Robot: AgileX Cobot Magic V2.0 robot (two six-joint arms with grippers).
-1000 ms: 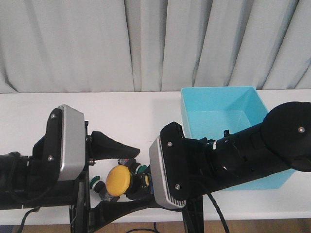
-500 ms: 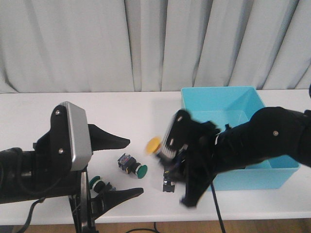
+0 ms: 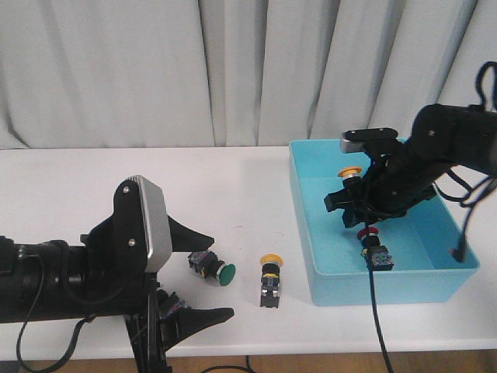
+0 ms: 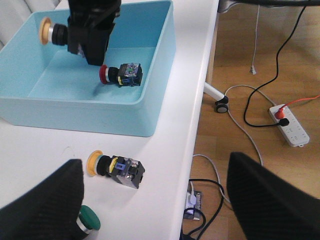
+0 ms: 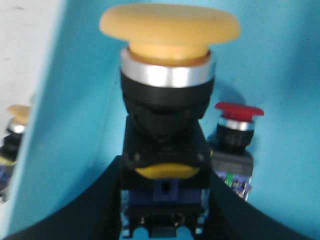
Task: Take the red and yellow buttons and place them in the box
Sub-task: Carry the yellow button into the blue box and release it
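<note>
- Large turquoise plastic box (image 3: 435, 284): rigid, tall walls, on the table at right; red-capped push button (image 3: 371, 247) already inside.
- Right gripper (image 3: 359, 194): over the box, clenched on yellow mushroom-cap push button (image 5: 167, 95) by its black body.
- Left gripper (image 4: 150, 200): spread wide, empty.
- Second yellow-capped button (image 3: 269, 280): lying beside the box; probably light, hard; best grasped by the blocky body, not the smooth cap.

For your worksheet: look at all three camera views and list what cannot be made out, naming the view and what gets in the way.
1. Front view: the held yellow button's body over the box is hidden by the right pincer fingers.
2. Front view: the left arm covers the table by the green button.
3. Right wrist view: the held yellow button hides part of the red button; everything is blurred.
4. Left wrist view: the left pincer fingers are cut off by the frame edge.
</note>
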